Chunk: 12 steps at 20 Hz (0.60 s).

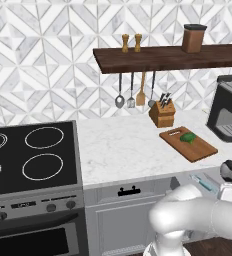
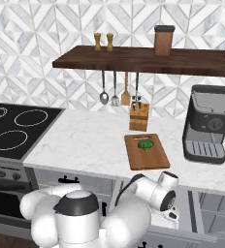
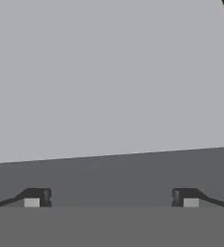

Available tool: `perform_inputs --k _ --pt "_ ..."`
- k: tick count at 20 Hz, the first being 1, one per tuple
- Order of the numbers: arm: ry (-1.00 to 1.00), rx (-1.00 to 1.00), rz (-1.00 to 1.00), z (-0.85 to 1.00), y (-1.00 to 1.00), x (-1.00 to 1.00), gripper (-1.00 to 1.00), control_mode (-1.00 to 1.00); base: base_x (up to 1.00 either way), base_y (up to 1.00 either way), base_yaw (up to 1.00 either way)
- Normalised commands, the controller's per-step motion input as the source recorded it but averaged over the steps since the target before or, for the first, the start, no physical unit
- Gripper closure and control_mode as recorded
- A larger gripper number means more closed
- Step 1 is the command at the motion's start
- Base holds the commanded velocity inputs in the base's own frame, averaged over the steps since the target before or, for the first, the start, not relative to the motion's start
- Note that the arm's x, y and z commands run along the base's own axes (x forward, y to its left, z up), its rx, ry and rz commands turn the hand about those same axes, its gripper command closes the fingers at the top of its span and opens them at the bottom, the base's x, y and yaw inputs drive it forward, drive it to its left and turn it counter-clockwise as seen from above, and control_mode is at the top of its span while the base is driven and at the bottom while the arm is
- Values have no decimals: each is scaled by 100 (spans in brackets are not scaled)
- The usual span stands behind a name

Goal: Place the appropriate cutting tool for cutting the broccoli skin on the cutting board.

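On the marble desk [image 1: 123,145], the cutting board [image 1: 200,149] carried the broccoli [image 1: 188,137], the knife block [image 1: 163,114] standing just behind it. My end effector [image 3: 111,198], fingers wide apart and empty, hung low by the cabinets. I judged the reach should stay low, descending into the open drawer squarely onto a knife handle.

The broccoli [image 2: 144,144] was dark green on a reddish-brown wooden cutting board [image 2: 152,159], which lay on a white table [image 1: 123,145] veined with pale grey marble. The knife block [image 2: 138,117] was light tan wood, the wall shelf [image 2: 134,60] dark brown, and the wall tiles [image 1: 43,60] bore a grey-and-white diamond pattern. The stove top [image 1: 30,155] was black with white ring outlines, and the coffee machine [image 2: 209,123] dark grey.
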Motion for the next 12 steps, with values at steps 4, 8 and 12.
perform_inputs --k 4,8,12 --pt "-4 0 0 17 0 -100 -100 -100 0 0 0" --pt "-1 -1 0 38 0 -85 -100 -100 0 0 0" --pt "1 -3 4 35 -18 32 -100 -100 0 0 0"
